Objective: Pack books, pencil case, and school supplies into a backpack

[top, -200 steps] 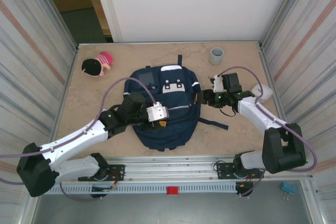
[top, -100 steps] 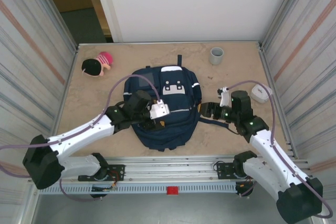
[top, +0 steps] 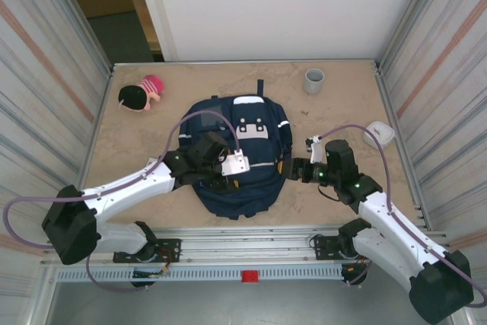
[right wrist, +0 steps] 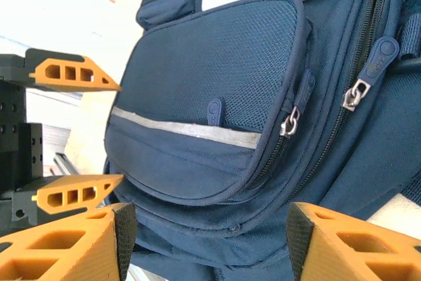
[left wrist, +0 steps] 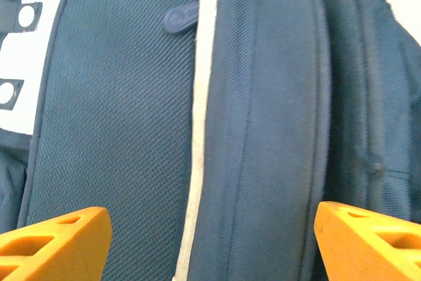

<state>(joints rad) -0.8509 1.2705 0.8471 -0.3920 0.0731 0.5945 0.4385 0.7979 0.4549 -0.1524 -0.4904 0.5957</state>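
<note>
Left end effector (left wrist: 212, 231): spread; you see the backpack (left wrist: 263, 116) directly under it.
Right end effector (right wrist: 210, 231): spread, just beside it.

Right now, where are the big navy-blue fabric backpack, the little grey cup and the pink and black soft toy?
Navy-blue fabric backpack (top: 255, 184), top view, lower front panel.
Grey cup (top: 314, 80), top view, open mouth.
Pink and black soft toy (top: 141, 93), top view, its middle.

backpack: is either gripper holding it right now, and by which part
Nothing is held. The left gripper hovers open over the backpack front; the right gripper is open facing its zippered side, clamping nothing.
</note>
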